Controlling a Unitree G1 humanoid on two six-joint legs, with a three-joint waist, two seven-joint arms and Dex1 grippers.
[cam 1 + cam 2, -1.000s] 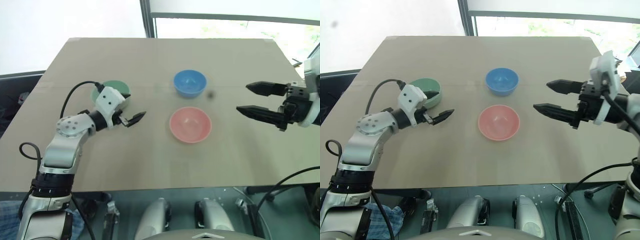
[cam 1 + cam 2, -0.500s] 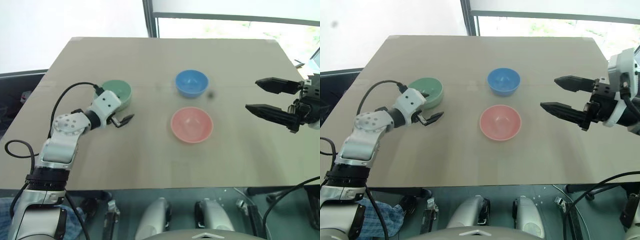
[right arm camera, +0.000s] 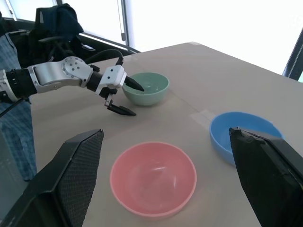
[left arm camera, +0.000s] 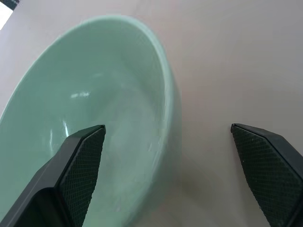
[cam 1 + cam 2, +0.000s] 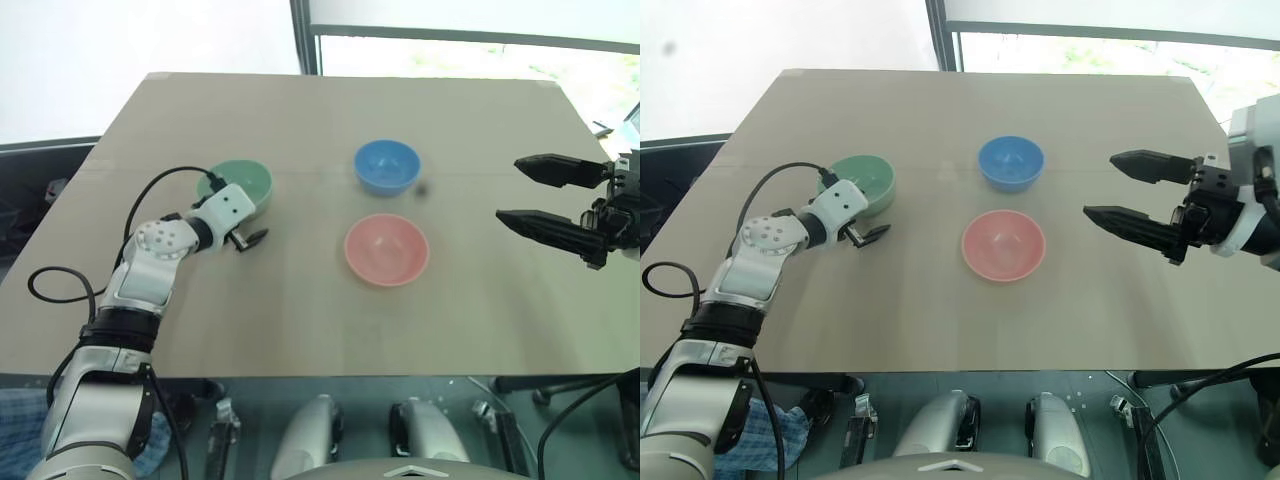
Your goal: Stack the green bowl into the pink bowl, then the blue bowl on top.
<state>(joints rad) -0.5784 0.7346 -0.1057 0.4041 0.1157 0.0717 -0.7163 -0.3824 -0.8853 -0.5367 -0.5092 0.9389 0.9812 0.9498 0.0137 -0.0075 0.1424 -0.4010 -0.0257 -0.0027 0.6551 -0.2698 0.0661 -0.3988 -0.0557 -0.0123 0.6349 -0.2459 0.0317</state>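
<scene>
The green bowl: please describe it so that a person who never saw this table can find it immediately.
On the tan table stand three plain bowls of like size. The green bowl is apart on the robot's left, with the open left gripper straddling its rim. Its pale mint colour separates it from the blue bowl and the pink bowl.

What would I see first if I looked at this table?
Three bright bowls on the tan table: the green bowl on the left, the blue bowl farther back, the pink bowl nearer. The left tool straddles the green bowl's rim, open; the right tool hangs open at the right.
</scene>
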